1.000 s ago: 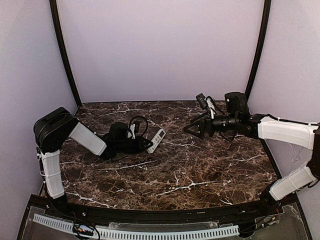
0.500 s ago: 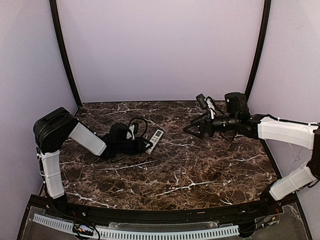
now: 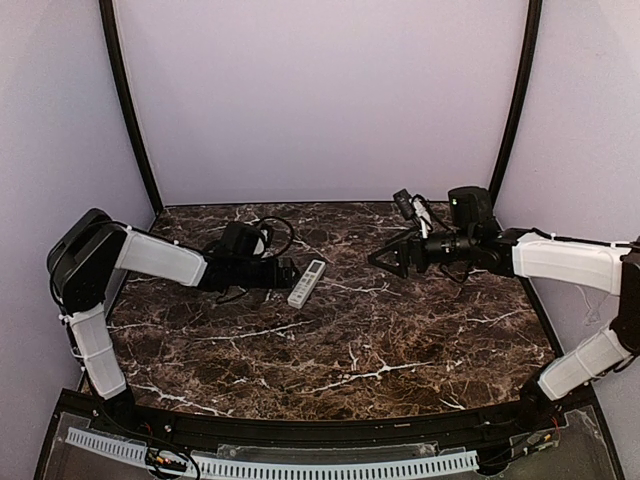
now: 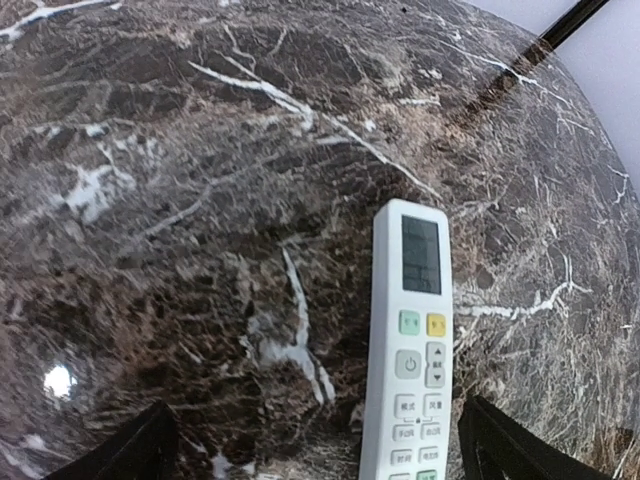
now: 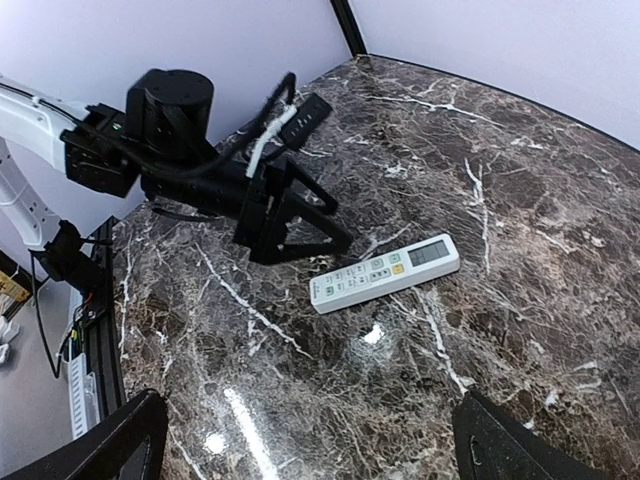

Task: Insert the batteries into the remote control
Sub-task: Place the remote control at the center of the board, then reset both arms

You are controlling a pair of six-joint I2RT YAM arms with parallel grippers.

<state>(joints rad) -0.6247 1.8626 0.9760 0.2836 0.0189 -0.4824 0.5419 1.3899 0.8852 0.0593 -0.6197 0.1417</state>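
Note:
The white remote control lies flat on the dark marble table, buttons and display facing up, and shows in the left wrist view and the right wrist view. My left gripper is open just left of the remote's near end, with the remote's lower part between its spread fingers and untouched by them. My right gripper hangs open above the table to the remote's right, with nothing in it. From the right wrist view the left gripper sits just behind the remote. No batteries are in view.
Pale walls close off the back and sides, with black frame posts at the corners. A black cable loops over the left wrist. A perforated white strip runs along the near edge.
My left gripper has opened and let go of the remote, which now rests on the table. The left arm has swung up and back. The right arm has barely moved.

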